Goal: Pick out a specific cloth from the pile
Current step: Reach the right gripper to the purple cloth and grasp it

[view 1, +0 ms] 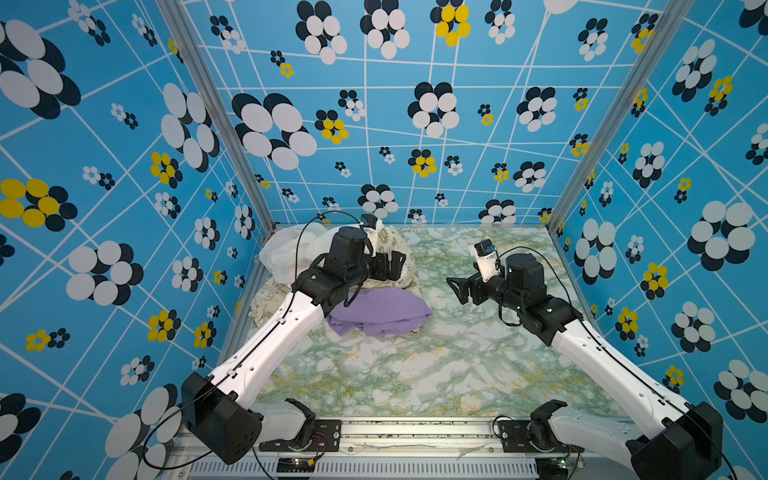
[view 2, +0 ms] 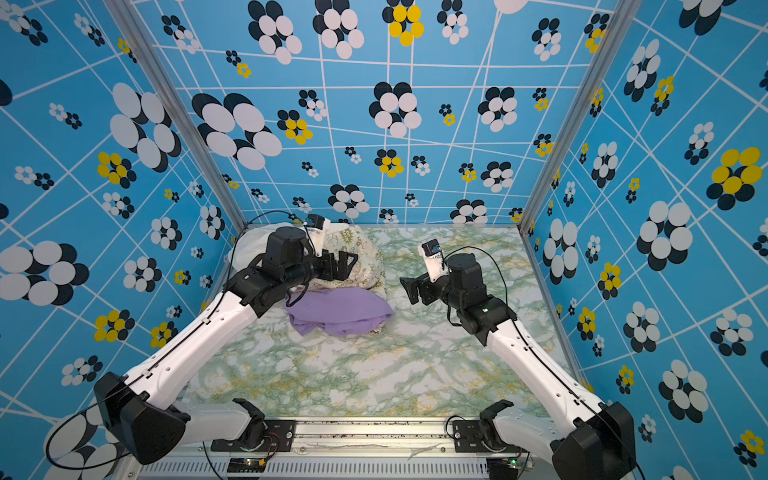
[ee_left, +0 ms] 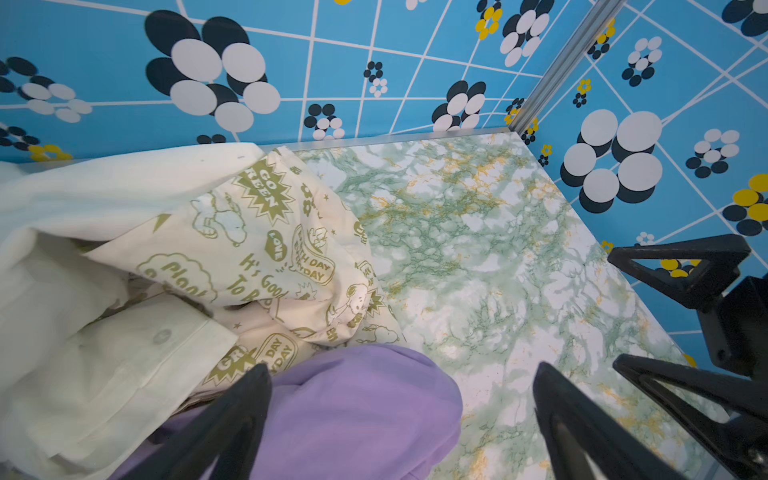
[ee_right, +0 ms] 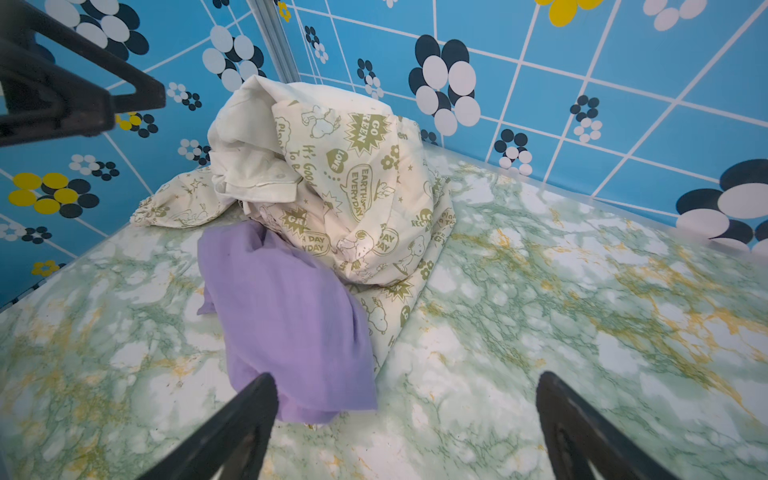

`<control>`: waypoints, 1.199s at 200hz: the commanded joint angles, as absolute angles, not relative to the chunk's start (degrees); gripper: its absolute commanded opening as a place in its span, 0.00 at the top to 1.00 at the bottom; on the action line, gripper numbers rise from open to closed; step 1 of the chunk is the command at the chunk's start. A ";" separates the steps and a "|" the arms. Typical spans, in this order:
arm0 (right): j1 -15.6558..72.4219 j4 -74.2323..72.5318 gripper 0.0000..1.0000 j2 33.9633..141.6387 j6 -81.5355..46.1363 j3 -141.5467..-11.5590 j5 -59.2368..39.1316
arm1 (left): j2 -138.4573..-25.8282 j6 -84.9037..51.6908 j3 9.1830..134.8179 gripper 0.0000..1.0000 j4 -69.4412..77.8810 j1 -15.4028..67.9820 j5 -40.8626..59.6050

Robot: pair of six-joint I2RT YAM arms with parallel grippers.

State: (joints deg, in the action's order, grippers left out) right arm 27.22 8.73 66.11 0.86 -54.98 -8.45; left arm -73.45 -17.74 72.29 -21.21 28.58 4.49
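1. Since the cloth (view 1: 380,311) lies crumpled on the bench (view 1: 415,374) at the near foot of the pile (view 2: 365,249), touching it and overlapping a printed hem, it looks drawn out of the heap but not yet set apart.
2. The left pincer (view 1: 394,264) hovers above the seam between cloth and pile, jaws spread wide and empty. In the left wrist view the purple fabric shows below, between the fingers (ee_left: 245,399), untouched. That stance would suit a fresh grasp or a let-go; which one cannot be told.
3. The right pincer (ee_right: 405,377) gapes too and holds nothing. It is raised over bare bench, well apart from the cloth and aimed toward the pile, probably to keep out of the left arm's way.
4. The pile sits in the far left corner against the walls (view 1: 457,75), with a white cloth (ee_right: 245,137) above and behind and a printed cloth (ee_right: 365,187) bulging in front.
5. The bench is marbled white, green and ochre. The walls are blue with white lines and black, white and yellow flower shapes, and metal posts (view 1: 216,124) stand at the corners.
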 commanded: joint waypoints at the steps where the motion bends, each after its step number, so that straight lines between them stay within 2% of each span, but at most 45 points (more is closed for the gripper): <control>1: 29.78 8.88 0.01 68.98 0.65 -57.39 -8.86 | -69.71 -18.00 67.79 0.01 -22.06 25.91 3.75; 86: 39.70 11.04 0.01 85.01 3.91 -66.02 -4.58 | -56.81 -20.63 54.50 0.01 -19.79 18.53 5.39; 146: 43.55 14.23 0.07 94.37 5.16 -68.62 -3.69 | -54.06 -22.59 51.88 0.01 -18.73 15.66 5.11; 171: 44.53 16.93 0.16 99.45 5.08 -70.90 -1.26 | -53.51 -23.03 51.51 0.01 -18.46 15.14 5.08; 192: 45.26 19.06 0.31 103.07 5.17 -73.15 0.00 | -52.96 -23.34 50.95 0.01 -18.38 14.96 4.85; 207: 45.39 19.34 0.37 104.27 4.68 -73.61 0.00 | -52.56 -23.50 50.40 0.01 -18.36 14.80 4.68; 213: 45.44 19.12 0.44 104.45 4.32 -73.57 -0.24 | -52.41 -23.62 50.21 0.01 -18.37 14.69 4.62; 240: 45.44 17.04 0.62 104.10 3.18 -72.31 -0.09 | -51.86 -23.90 49.14 0.01 -17.88 14.34 4.64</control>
State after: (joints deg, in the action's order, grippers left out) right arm 45.25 16.75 104.55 4.56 -71.79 -1.37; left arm -53.01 -23.16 50.48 -19.22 15.05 4.69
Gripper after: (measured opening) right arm 0.442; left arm 0.992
